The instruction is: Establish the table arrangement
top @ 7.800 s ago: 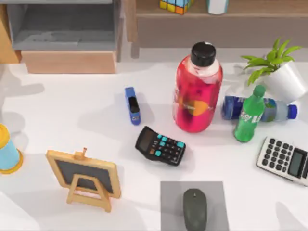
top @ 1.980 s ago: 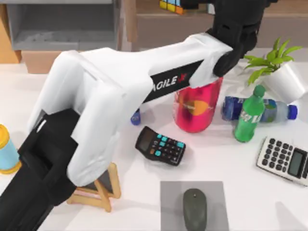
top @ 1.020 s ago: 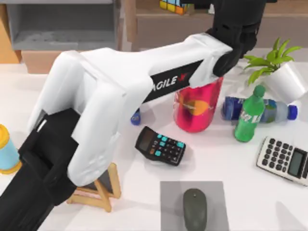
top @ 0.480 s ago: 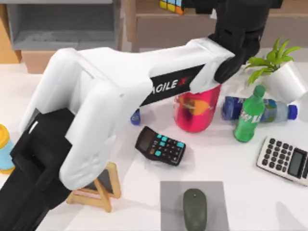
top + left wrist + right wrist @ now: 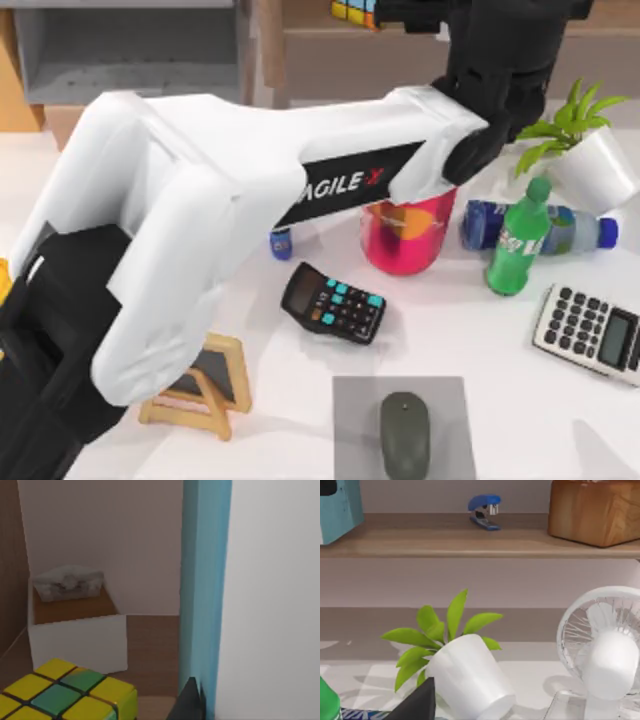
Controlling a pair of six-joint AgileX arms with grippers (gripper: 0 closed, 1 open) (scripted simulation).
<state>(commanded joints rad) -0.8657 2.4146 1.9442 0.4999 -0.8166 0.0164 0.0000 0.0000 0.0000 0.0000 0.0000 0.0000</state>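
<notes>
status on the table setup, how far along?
Done: nothing I can confirm as placed on the table.
In hand: the left hand is up at the wooden shelf, beside the Rubik's cube and hard against a blue-and-white object; a grasp can't be confirmed.
Left: probably bringing that item down to the table. The right hand is idle, facing the potted plant.

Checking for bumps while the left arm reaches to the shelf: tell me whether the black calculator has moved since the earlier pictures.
No. The black calculator lies at the same spot and angle, up and left of the grey mat in the top view.
</notes>
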